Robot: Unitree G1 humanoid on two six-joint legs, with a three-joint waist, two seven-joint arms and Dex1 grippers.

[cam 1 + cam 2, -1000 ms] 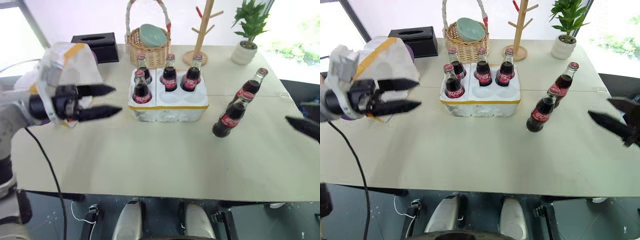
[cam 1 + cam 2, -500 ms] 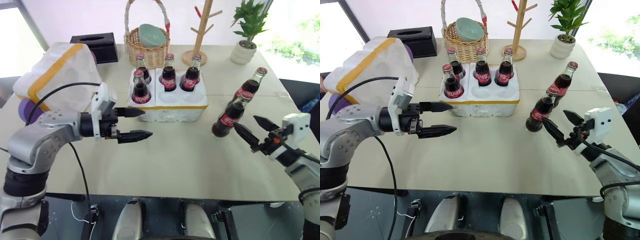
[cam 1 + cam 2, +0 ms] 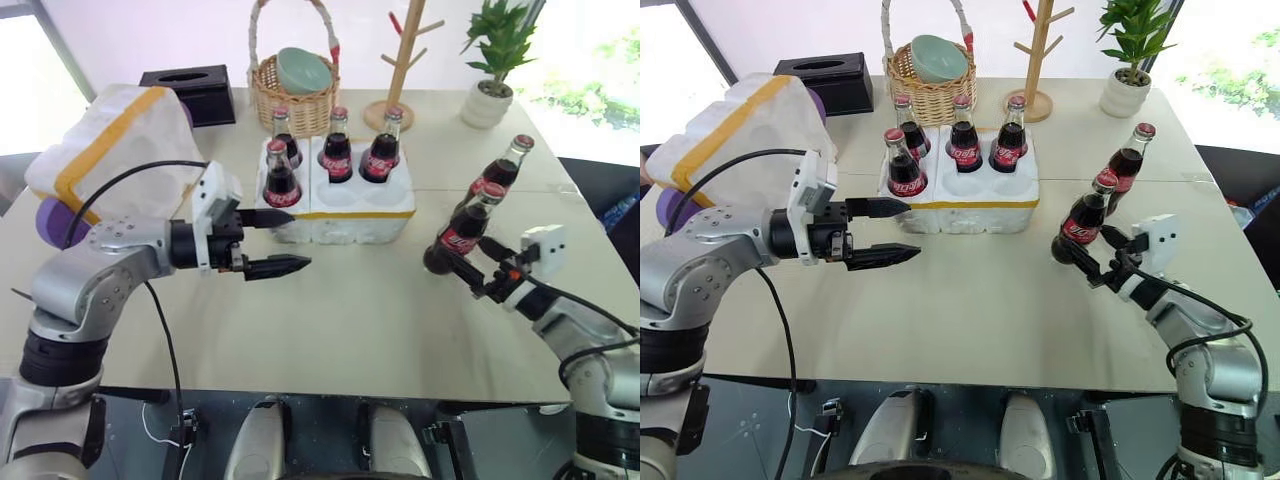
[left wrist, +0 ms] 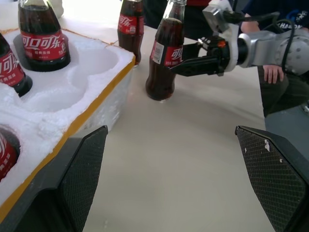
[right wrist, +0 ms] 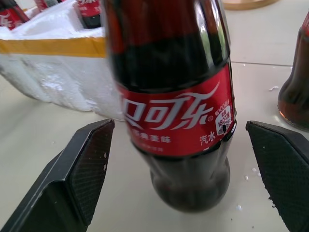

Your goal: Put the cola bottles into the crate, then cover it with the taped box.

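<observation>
The white foam crate with its yellow band sits mid-table and holds several cola bottles. Two more cola bottles stand on the table to its right, a near one and a far one. My right gripper is open, with the near bottle's lower body between its fingers, which stand apart from the glass. By the crate's front left corner, my left gripper is open and empty, pointing right. At the left lies the taped box.
Behind the crate stand a wicker basket with a green bowl, a black tissue box, a wooden rack and a potted plant. A purple object peeks from under the taped box. A person's hand shows beyond the table.
My right gripper came in from the right edge and now straddles the near loose bottle. My left gripper swung right from the taped box to the crate's front, then held.
</observation>
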